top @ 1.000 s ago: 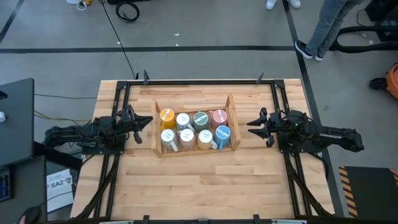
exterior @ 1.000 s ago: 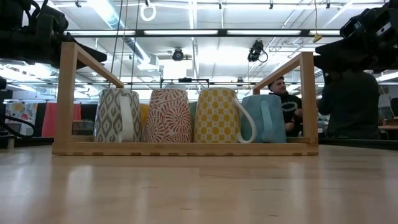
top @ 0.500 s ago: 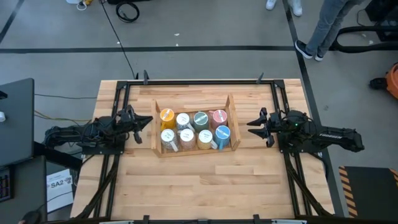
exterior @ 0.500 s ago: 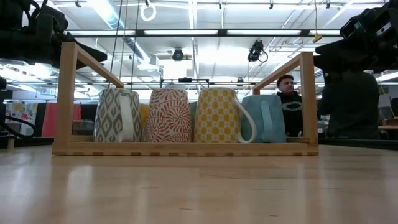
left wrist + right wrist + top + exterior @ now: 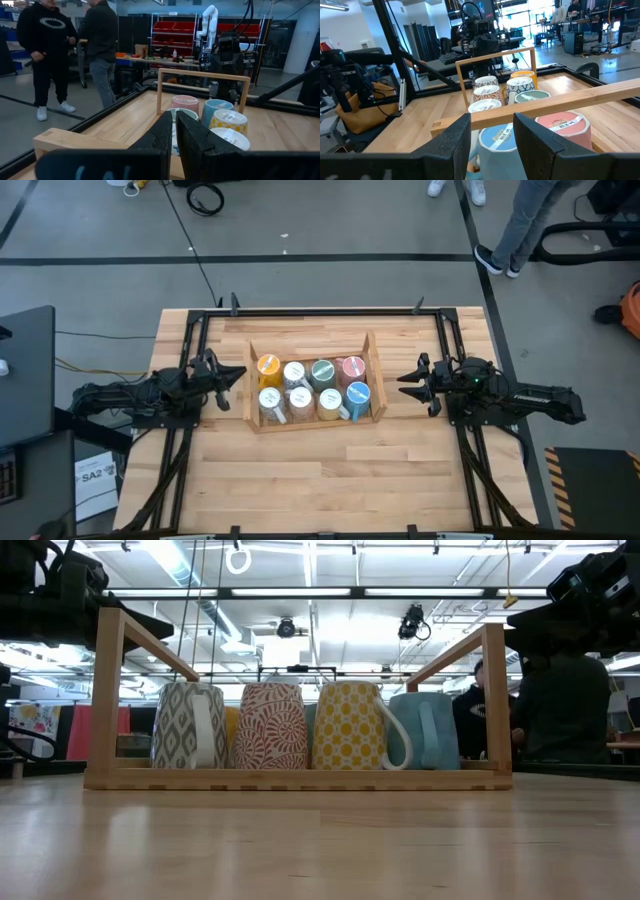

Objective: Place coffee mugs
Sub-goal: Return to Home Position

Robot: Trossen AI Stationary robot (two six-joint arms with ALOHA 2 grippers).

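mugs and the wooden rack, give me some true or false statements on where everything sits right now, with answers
1. Eight mugs stand in the wooden rack, in two rows of four. True.
2. The left gripper holds a mug. False: it is shut on nothing, beside the rack's left end.
3. The right gripper is open, outside the rack's right end. True.
4. One mug stands on the bare table. False: all are inside the rack.
5. In the low view, the front row's leftmost mug is blue. False: the grey patterned mug is there; the blue mug is rightmost.
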